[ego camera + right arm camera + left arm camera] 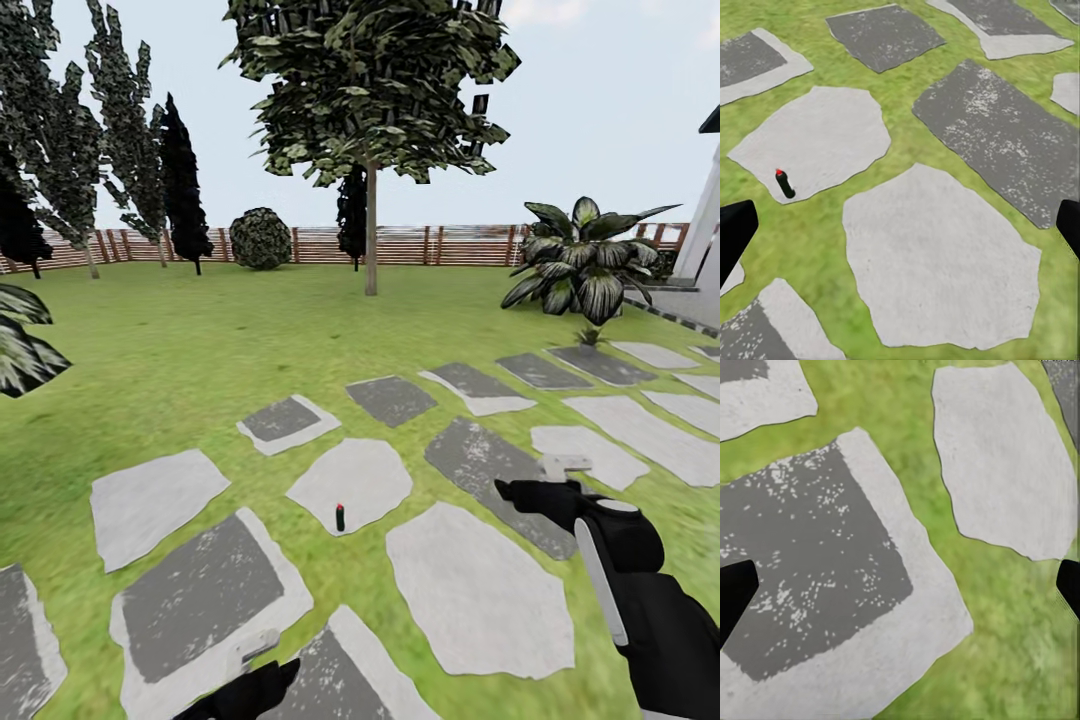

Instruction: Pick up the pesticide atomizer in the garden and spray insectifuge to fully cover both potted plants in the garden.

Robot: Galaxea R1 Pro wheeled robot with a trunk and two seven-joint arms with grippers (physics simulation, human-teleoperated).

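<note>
Standing upright near the front edge of a pale stone slab (350,485), the small dark bottle (340,518) with a red top is well apart from both grippers. The right gripper (560,475) hangs over the paving beyond and to the right of it, jaws spread wide and empty. The left gripper (255,655) hovers above a dark-centred slab (810,577), jaws also apart. A broad-leaved plant (580,262) grows by the far paving.

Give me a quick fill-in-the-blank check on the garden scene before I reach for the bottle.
1. The small dark bottle stands ___ on a pale stone slab.
2. Its tip is coloured ___.
3. The right gripper holds ___.
4. Beyond the lawn runs a brown slat ___.

Missing: upright; red; nothing; fence
</note>
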